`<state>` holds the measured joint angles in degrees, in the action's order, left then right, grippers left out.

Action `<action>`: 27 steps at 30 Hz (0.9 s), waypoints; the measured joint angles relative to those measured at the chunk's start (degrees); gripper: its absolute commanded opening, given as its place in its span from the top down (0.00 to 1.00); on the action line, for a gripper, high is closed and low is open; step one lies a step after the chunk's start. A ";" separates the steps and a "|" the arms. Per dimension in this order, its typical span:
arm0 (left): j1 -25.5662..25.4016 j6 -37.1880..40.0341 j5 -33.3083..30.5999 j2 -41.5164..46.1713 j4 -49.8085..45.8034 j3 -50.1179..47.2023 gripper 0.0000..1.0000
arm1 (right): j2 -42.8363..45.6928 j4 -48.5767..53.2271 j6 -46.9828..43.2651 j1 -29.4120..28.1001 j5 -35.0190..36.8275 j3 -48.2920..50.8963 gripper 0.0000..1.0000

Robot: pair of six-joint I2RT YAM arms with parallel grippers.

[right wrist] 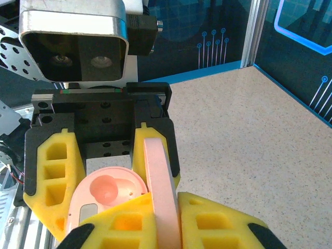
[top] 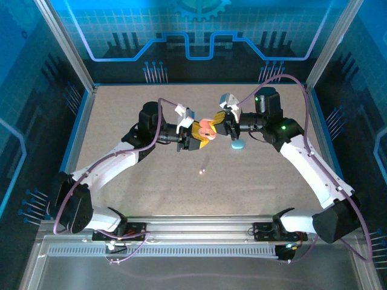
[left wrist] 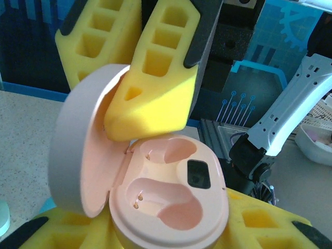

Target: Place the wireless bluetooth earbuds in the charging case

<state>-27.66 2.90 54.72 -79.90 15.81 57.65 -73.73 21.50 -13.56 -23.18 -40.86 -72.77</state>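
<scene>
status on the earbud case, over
Copy: left gripper shut on charging case base, right gripper shut on its lid, case open. Both sockets empty. Pink earbud loose on table; teal case lying clear.

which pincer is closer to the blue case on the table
Right. The right pincer sits close by, just left of the blue case; the left pincer is farther left, beyond the pink case that both hold.
</scene>
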 measured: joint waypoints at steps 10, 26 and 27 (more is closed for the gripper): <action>-0.22 -1.11 0.02 0.00 0.87 0.00 0.50 | 0.00 -0.15 0.42 -0.02 -0.07 0.00 0.88; -0.26 -1.55 -0.92 -1.05 1.27 0.00 0.41 | 0.00 -2.25 0.87 -0.04 0.50 0.02 0.87; -0.26 -1.57 -1.01 -1.09 1.29 0.00 0.41 | 0.00 -2.34 0.92 -0.04 0.63 0.04 0.87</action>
<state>-27.92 1.32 53.71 -80.99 17.10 57.65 -73.73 19.16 -12.64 -23.22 -40.23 -72.73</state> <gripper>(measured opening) 0.584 0.126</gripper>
